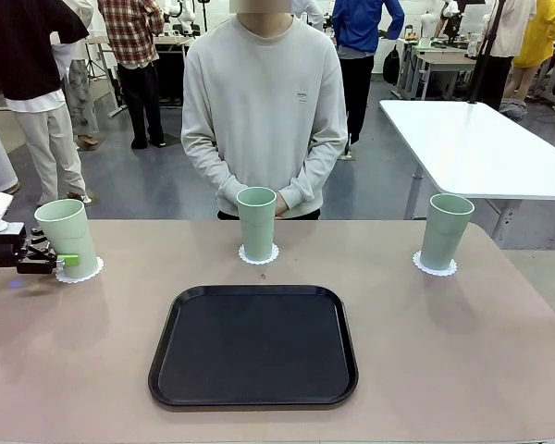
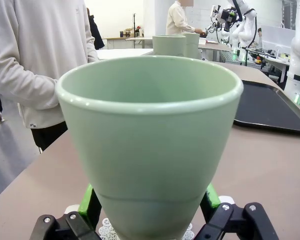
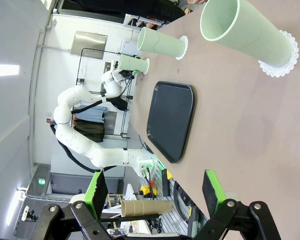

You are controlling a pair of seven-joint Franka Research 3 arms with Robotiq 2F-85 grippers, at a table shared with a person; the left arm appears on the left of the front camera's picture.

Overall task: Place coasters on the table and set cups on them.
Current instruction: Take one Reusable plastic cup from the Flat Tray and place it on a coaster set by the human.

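Observation:
Three mint-green cups stand upright on the beige table (image 1: 444, 361), each on a white lacy coaster. The left cup (image 1: 67, 236) is on its coaster (image 1: 81, 272), the middle cup (image 1: 256, 222) on its coaster (image 1: 259, 257), and the right cup (image 1: 447, 229) on its coaster (image 1: 435, 268). My left gripper (image 1: 60, 262) is low at the left cup's base. In the left wrist view its green pads (image 2: 90, 202) flank the cup (image 2: 150, 140), jaws wide. My right gripper (image 3: 155, 195) is open and holds nothing, well back from the right cup (image 3: 245, 32).
A black rounded tray (image 1: 253, 344) lies at the table's front middle. A person in a grey sweatshirt (image 1: 264, 102) stands at the far edge behind the middle cup, hands clasped. A white table (image 1: 481, 139) stands beyond on the right.

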